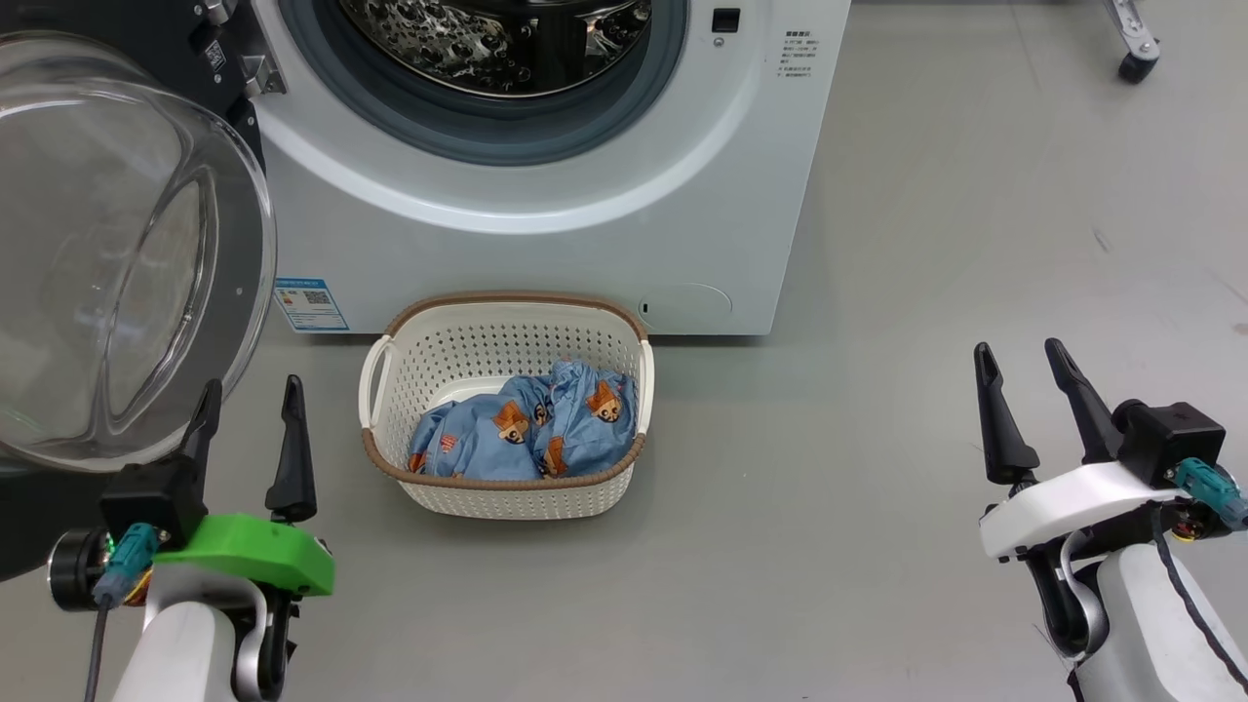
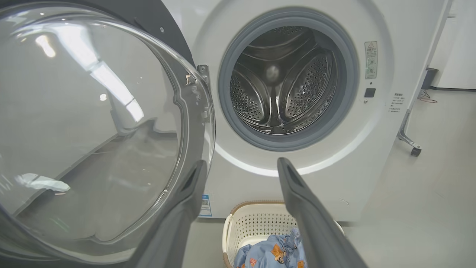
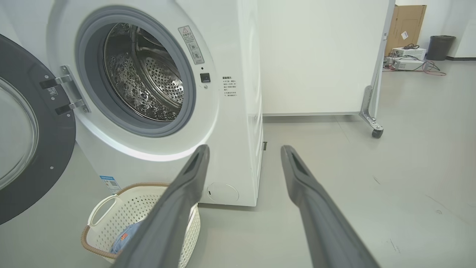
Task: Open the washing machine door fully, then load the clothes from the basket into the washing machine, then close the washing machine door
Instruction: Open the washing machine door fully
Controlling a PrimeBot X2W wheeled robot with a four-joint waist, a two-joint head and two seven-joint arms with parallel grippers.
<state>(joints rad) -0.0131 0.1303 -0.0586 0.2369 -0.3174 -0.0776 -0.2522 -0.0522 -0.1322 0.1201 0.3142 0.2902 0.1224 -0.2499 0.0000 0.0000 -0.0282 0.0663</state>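
Observation:
The washing machine stands ahead with its steel drum exposed. The washing machine door is swung out to the left, its clear glass bowl bulging toward me. Light-blue clothes with orange animal prints lie in the cream basket on the floor before the machine. My left gripper is open at the lower left, just below the door's glass and holding nothing. At the lower right, my right gripper is open and empty, well right of the basket.
A round flap and a blue label sticker sit low on the machine front. A white panel on castor feet stands to the machine's right. A box and a bin are far back. Grey floor surrounds the basket.

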